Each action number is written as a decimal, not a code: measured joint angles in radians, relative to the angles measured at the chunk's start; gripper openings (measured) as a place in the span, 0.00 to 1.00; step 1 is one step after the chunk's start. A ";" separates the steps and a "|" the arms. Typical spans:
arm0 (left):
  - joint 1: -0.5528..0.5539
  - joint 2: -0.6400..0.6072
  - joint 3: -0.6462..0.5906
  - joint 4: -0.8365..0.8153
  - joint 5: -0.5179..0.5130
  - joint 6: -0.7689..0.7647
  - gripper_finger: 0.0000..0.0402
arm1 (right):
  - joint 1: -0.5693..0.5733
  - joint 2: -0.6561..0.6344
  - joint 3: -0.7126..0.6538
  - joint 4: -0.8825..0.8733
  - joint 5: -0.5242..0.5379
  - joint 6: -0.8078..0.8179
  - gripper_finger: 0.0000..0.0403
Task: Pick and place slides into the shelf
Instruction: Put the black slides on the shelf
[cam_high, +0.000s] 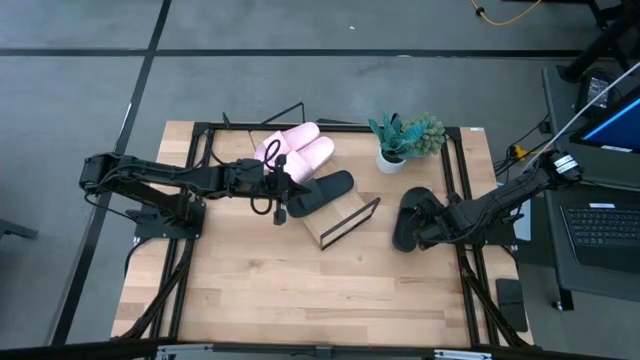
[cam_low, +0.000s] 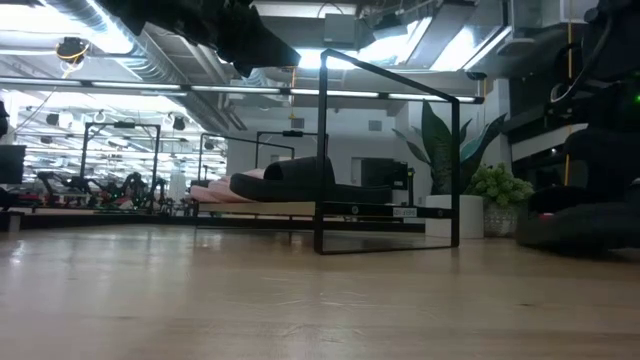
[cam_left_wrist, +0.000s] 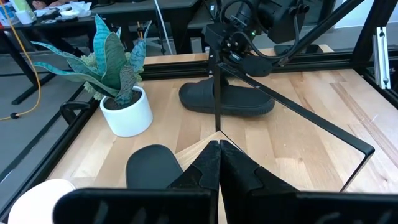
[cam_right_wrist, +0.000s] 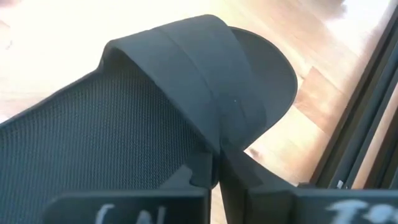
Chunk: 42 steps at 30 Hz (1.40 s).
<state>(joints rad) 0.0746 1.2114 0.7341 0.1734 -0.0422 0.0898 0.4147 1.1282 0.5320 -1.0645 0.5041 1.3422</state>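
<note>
Two pale pink slides (cam_high: 298, 148) lie side by side on the slanted wooden shelf (cam_high: 345, 225), and one black slide (cam_high: 322, 190) lies beside them on it. My left gripper (cam_left_wrist: 219, 155) is shut and empty, at the near end of that black slide (cam_left_wrist: 152, 167), over the board's edge. The second black slide (cam_high: 410, 215) lies on the table to the right of the shelf. My right gripper (cam_right_wrist: 216, 168) is shut on it. The shelf's black wire frame (cam_low: 390, 160) stands upright in the low view. My right gripper pinches the second black slide at its side edge, where the strap (cam_right_wrist: 217, 140) joins the sole. The fingers (cam_right_wrist: 198, 175) come from the table's right side, slanting down. In the left wrist view the slide (cam_left_wrist: 227, 101) lies flat on the table.
A white pot with a green plant (cam_high: 405, 140) stands at the far edge, between the shelf and the right arm. Black frame rails (cam_high: 470, 200) run along the table's sides. Bare tabletop (cam_high: 300, 290) lies toward the near edge. A laptop (cam_high: 605, 225) sits off the table to the right.
</note>
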 joint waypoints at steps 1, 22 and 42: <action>0.000 0.000 0.000 0.000 0.000 0.000 0.00 | 0.000 0.000 0.000 0.000 0.000 0.000 0.03; 0.000 0.000 0.000 0.000 0.000 0.000 0.00 | 0.001 0.001 0.350 -0.382 0.246 -0.055 0.03; -0.019 0.000 0.000 0.045 0.012 -0.116 0.00 | 0.001 0.000 0.661 -0.184 0.615 -0.924 0.03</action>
<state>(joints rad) 0.0558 1.2114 0.7341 0.2180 -0.0303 -0.0257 0.4152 1.1286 1.1931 -1.2488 1.1191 0.4179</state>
